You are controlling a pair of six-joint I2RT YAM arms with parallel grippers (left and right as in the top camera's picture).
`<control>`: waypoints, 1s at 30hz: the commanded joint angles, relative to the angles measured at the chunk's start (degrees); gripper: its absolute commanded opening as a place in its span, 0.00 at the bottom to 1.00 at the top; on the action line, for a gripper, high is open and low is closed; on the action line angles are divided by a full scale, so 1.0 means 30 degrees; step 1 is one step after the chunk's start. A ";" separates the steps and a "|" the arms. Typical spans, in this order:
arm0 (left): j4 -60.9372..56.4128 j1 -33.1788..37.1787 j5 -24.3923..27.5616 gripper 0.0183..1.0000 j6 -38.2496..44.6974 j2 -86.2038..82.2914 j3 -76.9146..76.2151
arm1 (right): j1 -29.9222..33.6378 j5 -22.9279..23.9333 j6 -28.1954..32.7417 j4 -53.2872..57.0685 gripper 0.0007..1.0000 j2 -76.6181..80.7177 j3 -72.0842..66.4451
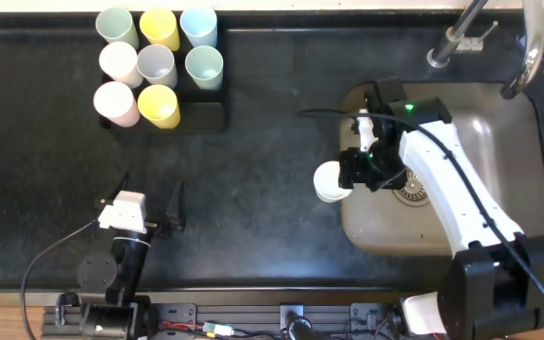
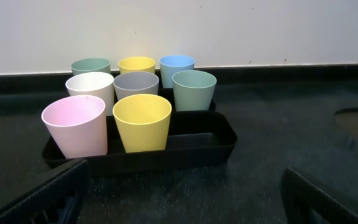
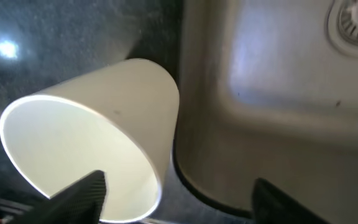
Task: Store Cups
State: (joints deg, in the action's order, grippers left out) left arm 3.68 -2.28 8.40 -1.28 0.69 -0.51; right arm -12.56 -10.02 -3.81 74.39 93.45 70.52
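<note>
"What does the right arm [image 1: 447,184] look like?"

"It has white shells between black joints. A black cable [image 1: 475,203] runs along it, and there's a green light [image 1: 409,107] by the wrist."

"And the left arm [image 1: 121,260]?"

"Its base and joints are black, with a white block at the wrist and a thin wire [image 1: 50,247] looping beside it. The left gripper [image 2: 182,196] has matte black fingers [image 2: 45,199]."

One camera looks straight down on the counter [image 1: 253,189] and sink [image 1: 499,227]. The left wrist camera sits low, looking level at the cup tray [image 2: 219,140], which the overhead view shares. The right wrist camera peers down, close on the white cup [image 3: 104,118] at the sink's edge.
</note>
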 commanded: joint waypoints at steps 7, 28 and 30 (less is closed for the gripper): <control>0.0058 -0.0051 0.0262 1.00 0.0291 -0.0168 0.0022 | -0.0816 0.0714 0.0211 -0.0940 0.34 0.0933 0.0546; 0.0058 -0.0051 0.0262 1.00 0.0291 -0.0168 0.0022 | -0.2973 -0.1413 -0.1137 -0.1020 0.04 0.0940 0.7635; 0.0058 -0.0051 0.0262 1.00 0.0291 -0.0168 0.0022 | -0.3453 -0.0678 -0.2011 -0.1158 0.04 0.1100 0.9981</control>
State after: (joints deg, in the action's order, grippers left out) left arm 3.68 -2.26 8.40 -1.28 0.69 -0.51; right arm -20.95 -13.06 -6.11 71.26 97.10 91.33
